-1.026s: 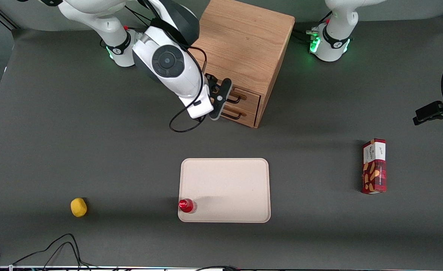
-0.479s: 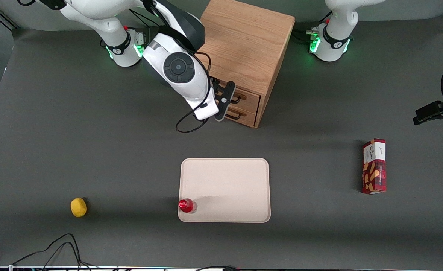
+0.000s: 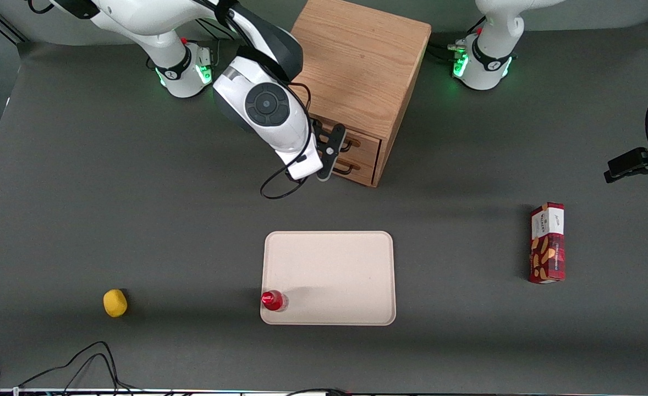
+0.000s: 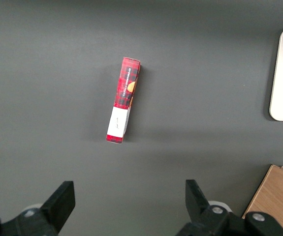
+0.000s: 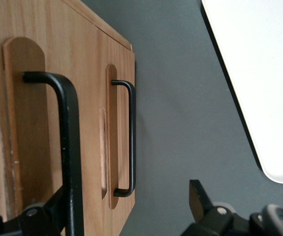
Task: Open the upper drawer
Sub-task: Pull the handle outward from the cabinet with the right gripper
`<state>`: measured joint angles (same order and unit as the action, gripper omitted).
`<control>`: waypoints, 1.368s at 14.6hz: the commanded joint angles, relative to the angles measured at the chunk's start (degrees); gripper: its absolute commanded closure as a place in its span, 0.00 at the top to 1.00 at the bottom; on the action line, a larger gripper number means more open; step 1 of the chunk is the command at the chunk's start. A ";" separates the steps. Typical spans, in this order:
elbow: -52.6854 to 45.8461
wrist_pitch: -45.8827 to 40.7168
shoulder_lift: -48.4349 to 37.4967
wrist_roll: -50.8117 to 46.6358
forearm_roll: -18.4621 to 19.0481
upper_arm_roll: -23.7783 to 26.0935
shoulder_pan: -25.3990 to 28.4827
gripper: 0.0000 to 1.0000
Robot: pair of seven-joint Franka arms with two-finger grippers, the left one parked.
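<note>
Before the upper drawer, end effector spread wide, its bar handle plainest wrist-side.

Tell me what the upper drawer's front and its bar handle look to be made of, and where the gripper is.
The upper drawer front looks like light oak or oak veneer: visible grain, matte. Its handle looks like black metal bar, satin, with a soft sheen; painted finish possible. The gripper is open in front of the cabinet, its fingers straddling that handle.
</note>
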<state>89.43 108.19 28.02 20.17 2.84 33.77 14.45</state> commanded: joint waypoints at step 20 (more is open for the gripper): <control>-4.70 10.02 2.91 9.00 1.03 -10.74 0.05 1.00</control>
<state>86.86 116.74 29.32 26.86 3.31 24.29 14.08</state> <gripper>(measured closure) 0.000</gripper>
